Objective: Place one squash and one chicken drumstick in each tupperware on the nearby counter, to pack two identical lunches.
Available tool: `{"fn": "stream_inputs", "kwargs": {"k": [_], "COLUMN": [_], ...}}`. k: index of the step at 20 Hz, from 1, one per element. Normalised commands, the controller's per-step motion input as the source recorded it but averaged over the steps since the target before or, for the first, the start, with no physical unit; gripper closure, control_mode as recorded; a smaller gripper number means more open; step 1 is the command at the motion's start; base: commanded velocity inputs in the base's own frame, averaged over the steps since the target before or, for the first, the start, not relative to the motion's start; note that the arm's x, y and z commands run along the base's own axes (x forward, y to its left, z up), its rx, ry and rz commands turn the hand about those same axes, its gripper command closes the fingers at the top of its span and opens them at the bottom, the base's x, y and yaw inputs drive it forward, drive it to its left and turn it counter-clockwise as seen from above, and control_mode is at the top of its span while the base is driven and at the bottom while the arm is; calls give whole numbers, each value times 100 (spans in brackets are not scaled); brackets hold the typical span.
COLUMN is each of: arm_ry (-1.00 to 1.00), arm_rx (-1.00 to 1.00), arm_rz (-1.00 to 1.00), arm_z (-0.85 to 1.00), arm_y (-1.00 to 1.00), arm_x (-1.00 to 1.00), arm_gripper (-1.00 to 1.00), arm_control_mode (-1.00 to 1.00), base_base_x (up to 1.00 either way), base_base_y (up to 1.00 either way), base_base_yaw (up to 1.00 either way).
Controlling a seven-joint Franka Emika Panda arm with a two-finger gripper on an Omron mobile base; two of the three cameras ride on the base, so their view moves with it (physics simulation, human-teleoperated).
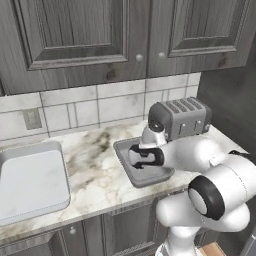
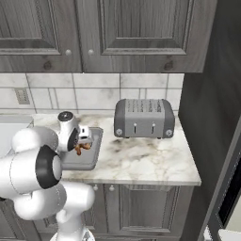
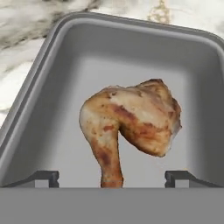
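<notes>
End effector (image 3: 112, 178) spread wide, fingertips (image 3: 43, 177) apart either side of the chicken drumstick (image 3: 131, 127), nothing gripped. Drumstick inside the grey tupperware (image 3: 26, 113), bone end toward the camera. Likely light, firm, glossy and a bit slippery; best taken across the plump middle. Arm bent low over the bench (image 1: 95, 175), wrist pointing down, toaster (image 1: 181, 117) just behind.

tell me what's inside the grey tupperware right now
One chicken drumstick lies inside the grey tupperware, between the open tool's tips. No squash shows on the tray floor seen from the hand view; the near edge below the tips is hidden.
</notes>
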Motion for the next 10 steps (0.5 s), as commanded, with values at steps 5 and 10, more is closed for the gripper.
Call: {"fn": "stream_inputs", "kwargs": {"k": [5,10], "arm_ry": [-5,-5], "arm_rx": [0,0], "arm_rz": [-3,-7], "arm_z": [65,75], "arm_y": [-28,-28], "arm_x": [-69,-79], "arm_gripper": [-100,-100], "arm_control_mode": [-100,-100], "base_base_x": [0,0], "base_base_y": [0,0], "base_base_yaw": [0,0]}}
